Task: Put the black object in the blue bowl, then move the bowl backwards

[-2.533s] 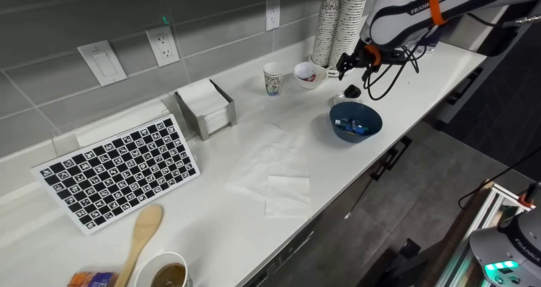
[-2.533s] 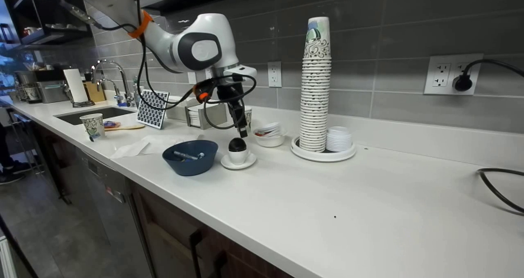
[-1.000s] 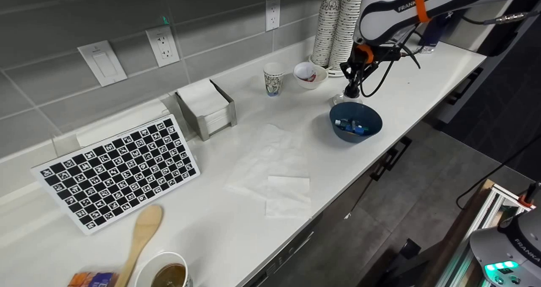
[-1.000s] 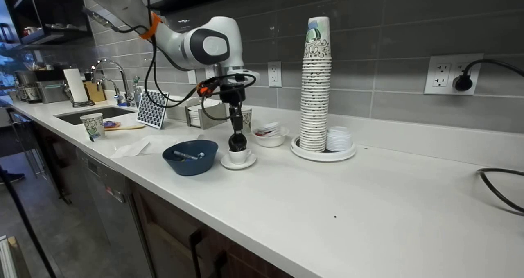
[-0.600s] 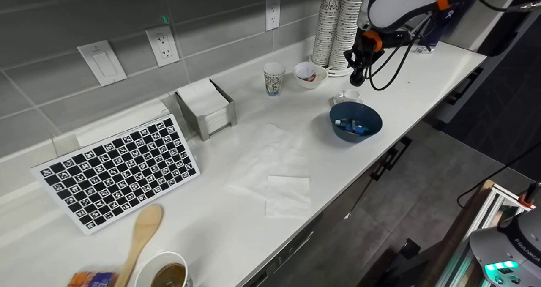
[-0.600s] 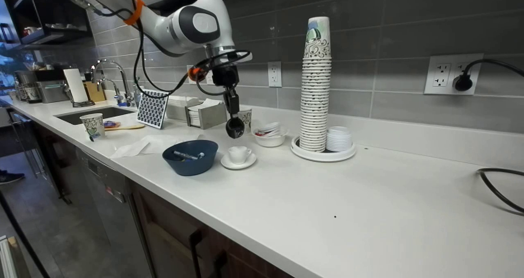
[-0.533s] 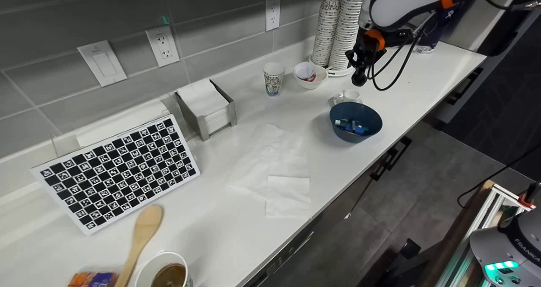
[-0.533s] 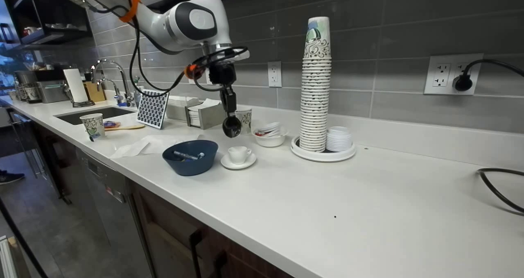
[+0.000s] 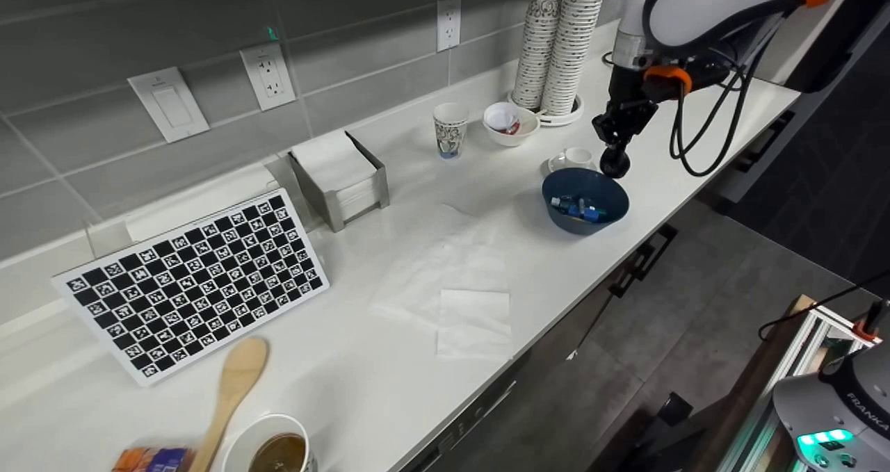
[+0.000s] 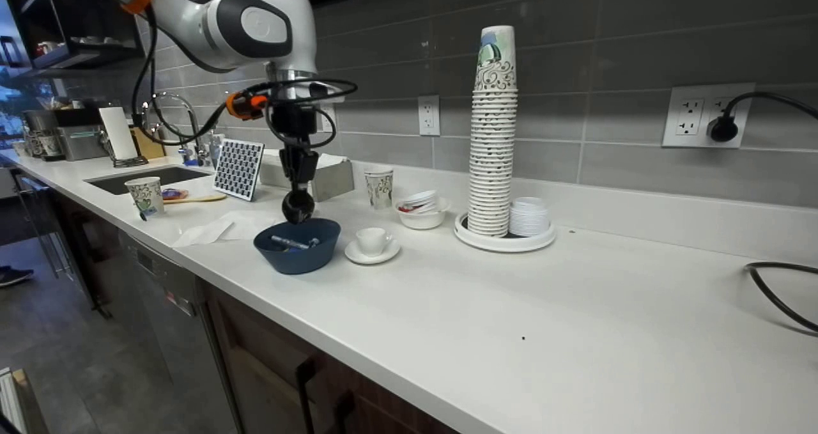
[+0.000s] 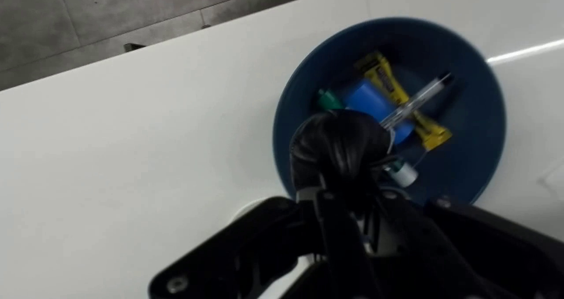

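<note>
The black object (image 10: 298, 206), a roundish dark lump, hangs off the counter with my gripper (image 10: 299, 181) shut on it. Below it stands the blue bowl (image 10: 297, 261). In the wrist view the lump (image 11: 339, 142) covers one side of the bowl (image 11: 478, 136), whose contents include a yellow packet (image 11: 387, 81), a blue item (image 11: 368, 98) and a pen (image 11: 416, 101). From an exterior view, the lump (image 9: 615, 163) appears near the bowl's rim (image 9: 587, 226). The fingertips are dark against the lump, so their exact contact is hard to see.
A white cup (image 10: 372, 241) on a saucer (image 10: 358, 257) stands close beside the bowl. Farther back are a small white bowl (image 9: 518, 137), stacked paper cups (image 9: 567, 55) and a napkin box (image 9: 337, 173). The counter's front edge (image 9: 549, 326) runs near the bowl.
The gripper came down onto the black object in the white cup, shut on it and lifted it out. It has since carried it sideways from the cup to over the blue bowl.
</note>
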Controlling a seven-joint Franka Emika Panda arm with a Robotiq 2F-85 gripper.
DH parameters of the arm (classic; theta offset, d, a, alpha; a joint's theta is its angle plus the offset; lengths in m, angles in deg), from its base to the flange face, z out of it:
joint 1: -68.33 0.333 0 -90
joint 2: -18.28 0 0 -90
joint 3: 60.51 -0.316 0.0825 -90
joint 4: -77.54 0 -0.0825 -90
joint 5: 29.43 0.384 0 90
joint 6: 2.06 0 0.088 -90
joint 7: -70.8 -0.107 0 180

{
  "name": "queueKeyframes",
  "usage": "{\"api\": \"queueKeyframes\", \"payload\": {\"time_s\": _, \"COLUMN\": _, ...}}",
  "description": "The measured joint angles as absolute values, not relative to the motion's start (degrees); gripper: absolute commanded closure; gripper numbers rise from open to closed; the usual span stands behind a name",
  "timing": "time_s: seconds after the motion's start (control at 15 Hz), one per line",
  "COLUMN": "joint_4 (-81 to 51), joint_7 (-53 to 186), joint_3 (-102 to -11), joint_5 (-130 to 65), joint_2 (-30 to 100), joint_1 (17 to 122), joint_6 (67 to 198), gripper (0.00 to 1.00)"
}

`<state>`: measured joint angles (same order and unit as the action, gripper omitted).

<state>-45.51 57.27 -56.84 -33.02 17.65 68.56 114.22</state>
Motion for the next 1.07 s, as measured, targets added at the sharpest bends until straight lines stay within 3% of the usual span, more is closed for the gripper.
{"api": "queueKeyframes", "payload": {"time_s": 0.6, "joint_4": -51.89, "joint_7": 64.81, "joint_3": -60.11, "joint_5": -25.03, "joint_2": 18.19, "joint_1": 68.73, "joint_6": 124.99, "gripper": 0.97}}
{"api": "queueKeyframes", "payload": {"time_s": 0.67, "joint_4": -51.88, "joint_7": 64.81, "joint_3": -60.19, "joint_5": -25.03, "joint_2": 18.89, "joint_1": 68.73, "joint_6": 126.60, "gripper": 0.62}}
{"api": "queueKeyframes", "payload": {"time_s": 0.73, "joint_4": -51.88, "joint_7": 64.80, "joint_3": -60.29, "joint_5": -25.03, "joint_2": 19.60, "joint_1": 68.73, "joint_6": 127.96, "gripper": 0.61}}
{"api": "queueKeyframes", "payload": {"time_s": 1.07, "joint_4": -51.57, "joint_7": 64.99, "joint_3": -60.34, "joint_5": -25.03, "joint_2": 22.10, "joint_1": 68.57, "joint_6": 129.76, "gripper": 0.28}}
